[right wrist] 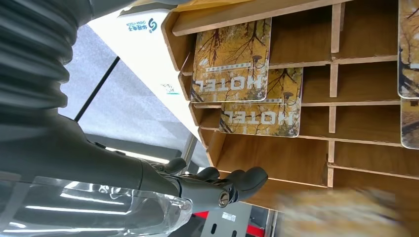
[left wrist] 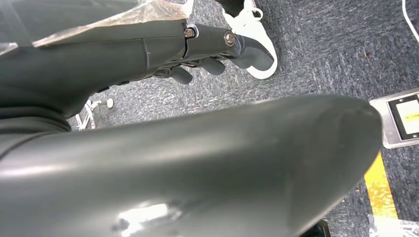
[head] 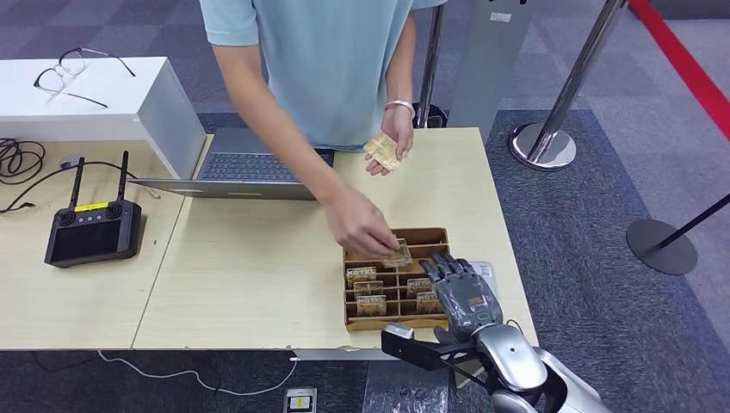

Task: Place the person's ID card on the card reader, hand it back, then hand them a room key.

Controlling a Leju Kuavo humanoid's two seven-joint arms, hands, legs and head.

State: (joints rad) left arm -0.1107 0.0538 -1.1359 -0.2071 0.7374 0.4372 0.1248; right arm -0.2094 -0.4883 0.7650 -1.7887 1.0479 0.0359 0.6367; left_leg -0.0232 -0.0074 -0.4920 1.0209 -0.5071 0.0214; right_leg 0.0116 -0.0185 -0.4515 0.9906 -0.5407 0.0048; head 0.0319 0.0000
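My right hand (head: 460, 291) reaches over the right side of the wooden key box (head: 430, 234), fingers stretched out and holding nothing; in the right wrist view its fingers (right wrist: 232, 183) hang beside the box's compartments. Hotel key cards (right wrist: 231, 59) lie in the slots (head: 368, 288). A person's hand (head: 360, 225) pinches a card (head: 399, 253) at the box's far edge, just ahead of my fingertips. Their other hand holds a second card (head: 383, 151) near their body. A white card reader (head: 485, 274) lies under my right hand. My left hand (left wrist: 217, 52) hangs over the carpet, holding nothing.
A laptop (head: 241, 168) sits at the table's far edge beside a white box (head: 95, 99) with glasses on it. A black remote controller (head: 93, 231) lies on the left table. Stanchion posts (head: 544, 142) stand to the right of the table.
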